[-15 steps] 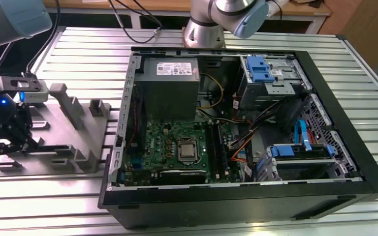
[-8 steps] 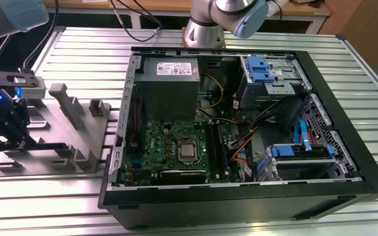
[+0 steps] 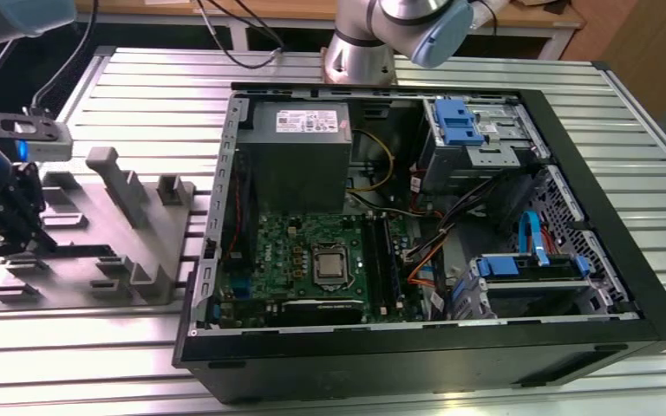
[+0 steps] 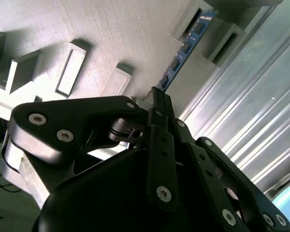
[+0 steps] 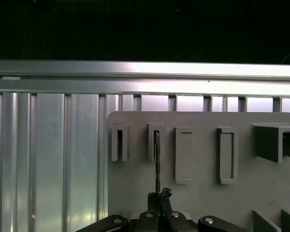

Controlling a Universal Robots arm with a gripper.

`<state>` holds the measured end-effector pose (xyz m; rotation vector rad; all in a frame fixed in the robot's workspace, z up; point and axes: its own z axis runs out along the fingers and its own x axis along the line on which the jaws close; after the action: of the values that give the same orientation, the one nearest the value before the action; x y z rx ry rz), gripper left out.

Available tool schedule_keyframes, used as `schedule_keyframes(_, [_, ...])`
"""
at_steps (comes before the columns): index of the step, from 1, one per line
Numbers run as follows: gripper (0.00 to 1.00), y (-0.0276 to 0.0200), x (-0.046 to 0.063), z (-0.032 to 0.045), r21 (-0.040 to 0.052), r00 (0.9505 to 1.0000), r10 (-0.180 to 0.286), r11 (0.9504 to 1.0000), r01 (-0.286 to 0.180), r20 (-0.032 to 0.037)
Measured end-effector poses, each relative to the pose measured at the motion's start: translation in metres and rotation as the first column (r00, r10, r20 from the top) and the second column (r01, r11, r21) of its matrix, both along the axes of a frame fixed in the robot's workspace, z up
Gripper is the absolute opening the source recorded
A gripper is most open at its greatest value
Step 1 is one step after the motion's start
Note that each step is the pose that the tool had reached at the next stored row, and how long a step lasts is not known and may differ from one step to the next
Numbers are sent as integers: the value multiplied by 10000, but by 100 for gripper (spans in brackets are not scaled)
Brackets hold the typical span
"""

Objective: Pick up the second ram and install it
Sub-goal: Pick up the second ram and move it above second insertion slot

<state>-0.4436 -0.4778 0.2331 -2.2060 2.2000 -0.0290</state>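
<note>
The fingers [image 4: 160,121] are clenched on the near end of the second ram [image 4: 186,46], which runs ahead of them with its far end just above a slot of the grey moulded tray [image 5: 198,193]. A knock could twist it from the narrow grip. Further out, the tray's posts [image 3: 111,178] and the wall of the computer case [image 3: 426,347] are set between the fingers and the motherboard [image 3: 292,238].

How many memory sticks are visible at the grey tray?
1. The second ram is held on edge just above a holder of the grey tray, with the gripper shut on one end. Any stick in the motherboard slots cannot be made out.
</note>
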Motion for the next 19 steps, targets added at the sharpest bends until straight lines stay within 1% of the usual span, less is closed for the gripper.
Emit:
schedule_keyframes(5, [12, 9, -1, 159, 0, 10000, -1, 10000, 1, 0])
schedule_keyframes(9, [12, 12, 0, 260, 0, 10000, -1, 10000, 1, 1])
schedule_keyframes(12, [12, 15, 0, 321, 0, 10000, -1, 10000, 1, 1])
schedule_keyframes(19, [12, 17, 0, 517, 1, 10000, -1, 10000, 1, 2])
